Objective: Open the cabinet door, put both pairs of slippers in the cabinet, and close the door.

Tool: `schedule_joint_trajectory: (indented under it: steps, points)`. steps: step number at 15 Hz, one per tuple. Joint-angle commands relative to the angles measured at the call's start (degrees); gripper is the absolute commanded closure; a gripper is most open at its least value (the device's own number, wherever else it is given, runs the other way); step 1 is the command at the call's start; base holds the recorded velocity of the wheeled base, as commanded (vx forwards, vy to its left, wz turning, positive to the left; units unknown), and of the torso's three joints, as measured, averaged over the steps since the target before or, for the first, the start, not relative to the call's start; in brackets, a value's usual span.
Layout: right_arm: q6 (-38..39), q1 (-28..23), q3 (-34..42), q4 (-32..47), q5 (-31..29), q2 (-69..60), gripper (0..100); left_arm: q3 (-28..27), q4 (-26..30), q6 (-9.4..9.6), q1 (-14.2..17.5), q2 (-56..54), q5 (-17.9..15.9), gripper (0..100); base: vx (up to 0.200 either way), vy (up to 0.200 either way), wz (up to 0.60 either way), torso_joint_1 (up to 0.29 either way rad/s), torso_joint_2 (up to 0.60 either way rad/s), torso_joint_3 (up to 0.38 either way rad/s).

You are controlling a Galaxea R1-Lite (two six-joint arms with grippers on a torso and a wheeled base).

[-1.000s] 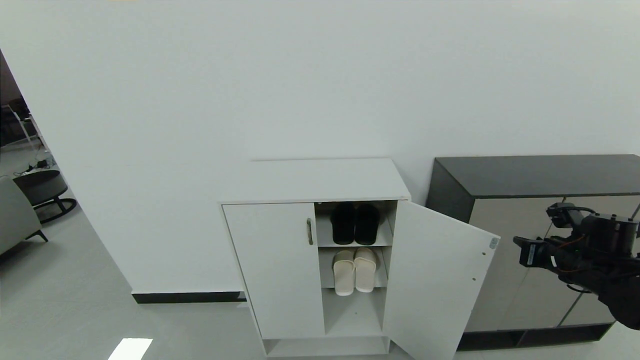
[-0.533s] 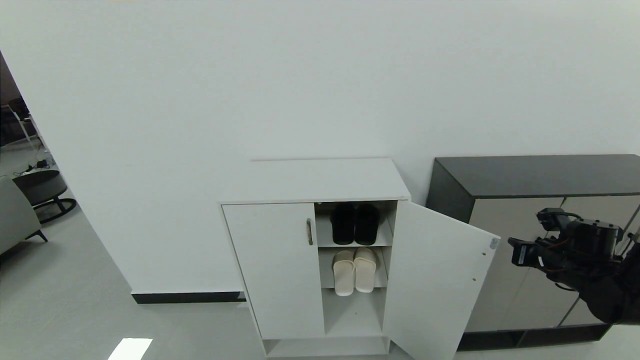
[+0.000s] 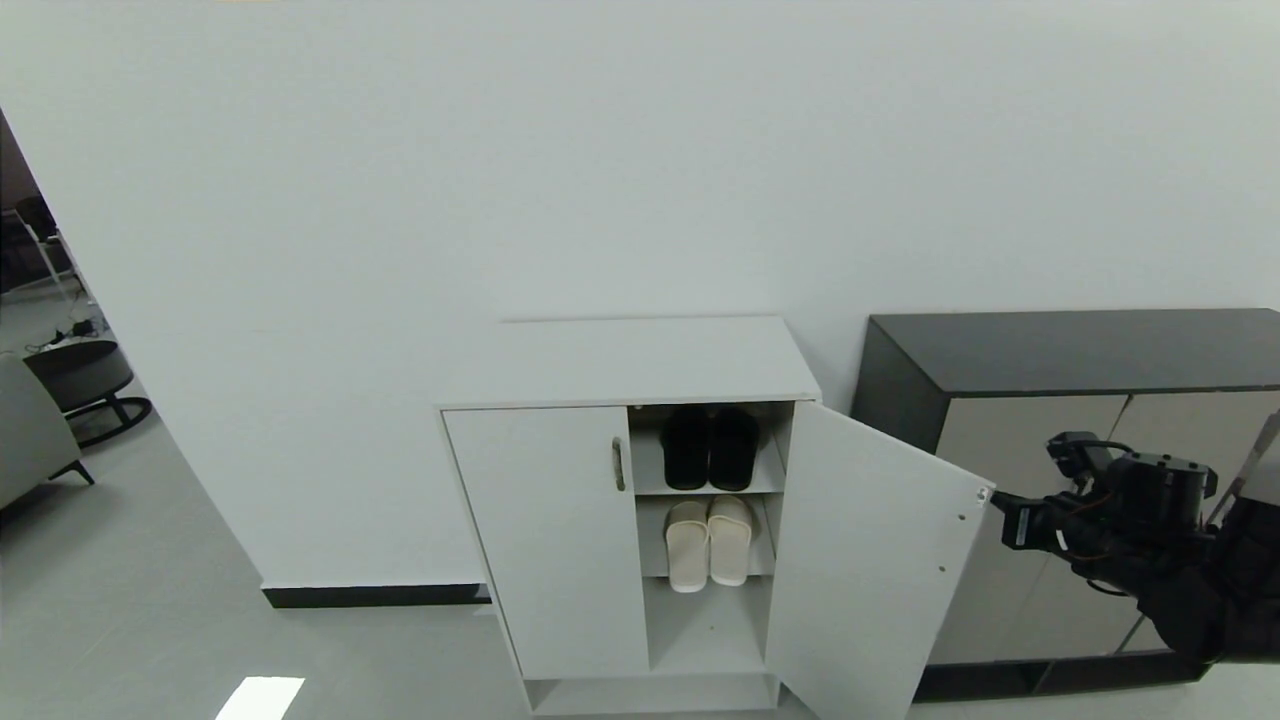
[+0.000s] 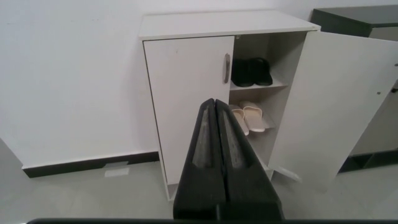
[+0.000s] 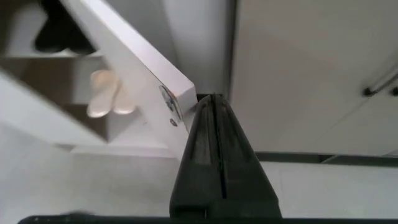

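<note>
Cabinet: a white cabinet (image 3: 640, 362) stands on the grey floor (image 3: 150, 620) against the white wall (image 3: 500, 150). It has 2 doors.
Left door: the left door (image 3: 545, 540) is shut. A small metal handle (image 3: 619, 463) stands upright near its inner edge.
Right door: the right door (image 3: 870, 560) is swung open, out toward the robot, so you can see inside.
Black slippers: 1 pair of black slippers (image 3: 710, 447) sits side by side on the top shelf (image 3: 648, 475), inside the cabinet.
Cream slippers: 1 pair of cream slippers (image 3: 709, 540) sits side by side on the middle shelf (image 3: 652, 560), just under the black pair.
Right claw: the right gripper (image 5: 211, 109) has its 2 fingers pressed flat together, with nothing between them. Its tip is right at the outer edge of the open door, near the top corner, on the side away from the shelves. It touches the door.
Left claw: the left gripper (image 4: 215, 109) has its 2 fingers pressed together too, holding nothing. It is out in front of the cabinet, well apart from it, and points toward the shut door.
Sideboard: a dark sideboard (image 3: 1070, 350) with shiny doors stands just beside the cabinet on the robot's right.
Far left: a grey chair (image 3: 25, 435) and a round dark table (image 3: 80, 372) are well apart from the cabinet.
</note>
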Motion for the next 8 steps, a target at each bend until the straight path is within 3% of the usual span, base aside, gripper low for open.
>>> schedule_joint_trajectory:
  steps: [1, 8]
  points:
    - [0.09, 1.33, 3.18, -0.9, 1.64, -2.53, 100, 0.0, -0.04, -0.01, -0.01, 0.08, 0.01, 100, 0.0, 0.0, 0.0, 0.0, 0.0, 0.0]
    - [0.26, 5.81, 5.56, -0.72, 2.35, -3.41, 100, 0.0, -0.04, -0.01, -0.01, 0.08, 0.01, 100, 0.0, 0.0, 0.0, 0.0, 0.0, 0.0]
